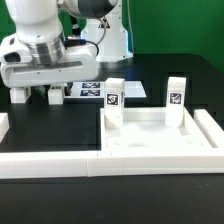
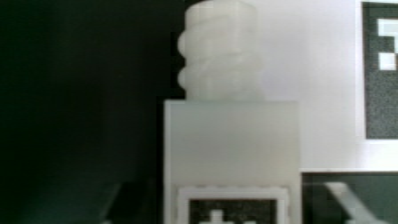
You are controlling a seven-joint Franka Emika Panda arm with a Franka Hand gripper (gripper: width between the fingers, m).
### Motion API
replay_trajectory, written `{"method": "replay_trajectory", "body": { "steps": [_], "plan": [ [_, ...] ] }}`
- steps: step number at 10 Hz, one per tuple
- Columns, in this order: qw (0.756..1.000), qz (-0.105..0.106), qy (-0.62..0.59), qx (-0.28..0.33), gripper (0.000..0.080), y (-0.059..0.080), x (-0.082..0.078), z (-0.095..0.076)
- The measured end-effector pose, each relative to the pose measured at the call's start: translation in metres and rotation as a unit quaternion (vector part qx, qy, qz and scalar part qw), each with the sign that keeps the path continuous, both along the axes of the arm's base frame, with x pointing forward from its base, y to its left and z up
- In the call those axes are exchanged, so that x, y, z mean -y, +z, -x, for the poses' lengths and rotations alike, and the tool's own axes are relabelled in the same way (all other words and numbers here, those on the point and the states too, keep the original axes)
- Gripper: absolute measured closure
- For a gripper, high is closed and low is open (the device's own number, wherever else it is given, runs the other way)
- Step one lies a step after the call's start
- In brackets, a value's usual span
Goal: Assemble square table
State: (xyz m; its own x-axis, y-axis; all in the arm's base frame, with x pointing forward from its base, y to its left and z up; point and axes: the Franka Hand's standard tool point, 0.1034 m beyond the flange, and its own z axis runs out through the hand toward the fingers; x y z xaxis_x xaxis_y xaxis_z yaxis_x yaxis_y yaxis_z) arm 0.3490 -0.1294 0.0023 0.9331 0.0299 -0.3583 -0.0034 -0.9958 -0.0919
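The square table top (image 1: 150, 140) lies white on the table at the exterior view's right, with two tagged legs (image 1: 113, 96) (image 1: 177, 93) standing upright at its far corners. My gripper (image 1: 37, 97) is low over the table at the exterior view's left. In the wrist view a third white leg (image 2: 228, 125) lies between my fingers (image 2: 114, 203), threaded end pointing away and tag near the jaws. My gripper (image 2: 228, 205) is open, with a dark gap showing on each side of the leg. A fourth leg lies at the exterior view's far left.
The marker board (image 1: 100, 90) lies just right of my gripper, and also shows in the wrist view (image 2: 338, 110). Long white L-shaped rails (image 1: 50, 160) run along the front and down the right side (image 1: 210, 128) of the table top.
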Motion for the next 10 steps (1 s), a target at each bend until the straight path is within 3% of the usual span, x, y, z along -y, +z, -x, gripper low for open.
{"method": "replay_trajectory", "body": {
  "steps": [1,2,8,10],
  "plan": [
    [1.0,0.0,0.0,0.0,0.0321,0.0,0.0,0.0],
    [1.0,0.0,0.0,0.0,0.0189,0.0,0.0,0.0],
    [1.0,-0.001,0.001,-0.003,0.015,0.001,0.0,0.0],
    [1.0,-0.011,0.01,-0.023,0.015,0.014,0.001,-0.024]
  ]
}}
